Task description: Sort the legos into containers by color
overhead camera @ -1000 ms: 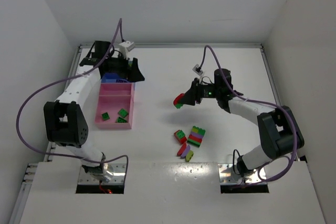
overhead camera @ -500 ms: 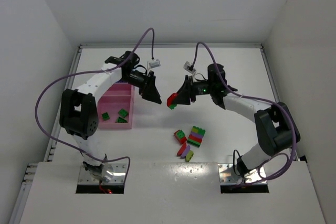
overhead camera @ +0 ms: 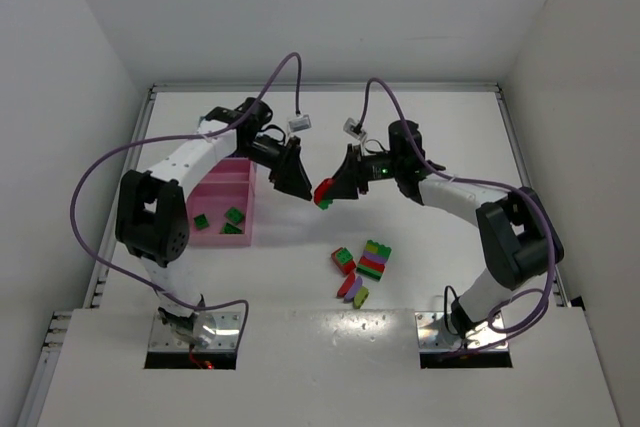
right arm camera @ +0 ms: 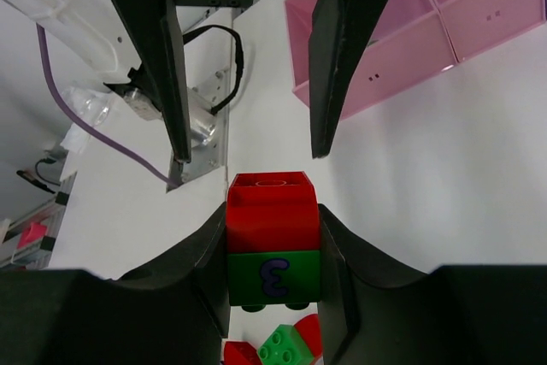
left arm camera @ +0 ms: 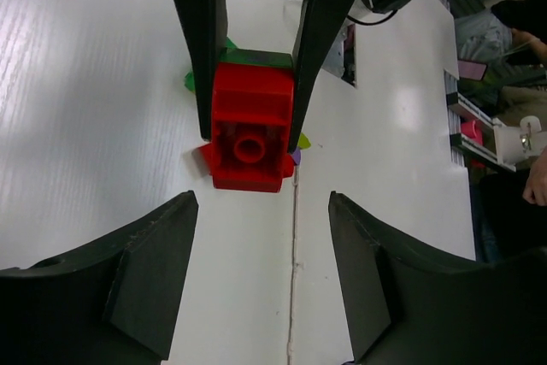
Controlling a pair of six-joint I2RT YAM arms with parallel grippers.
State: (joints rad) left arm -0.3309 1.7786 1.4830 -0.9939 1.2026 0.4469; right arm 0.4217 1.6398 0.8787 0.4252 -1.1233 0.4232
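White table [overhead camera: 450, 132], plain white walls [overhead camera: 300, 7]

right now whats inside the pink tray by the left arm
Three green legos lie in the near compartment of the pink tray. Its far compartment looks bare where it shows, but the left arm covers the far edge.

Red-on-green lego stack [right arm camera: 272, 228] clamped in right claw [overhead camera: 328, 191]; green bricks [overhead camera: 234, 215] in pink tray [overhead camera: 215, 195].

Robotics lab, white-walled table [overhead camera: 420, 137], two cabled arms [overhead camera: 185, 159] [overhead camera: 455, 192]
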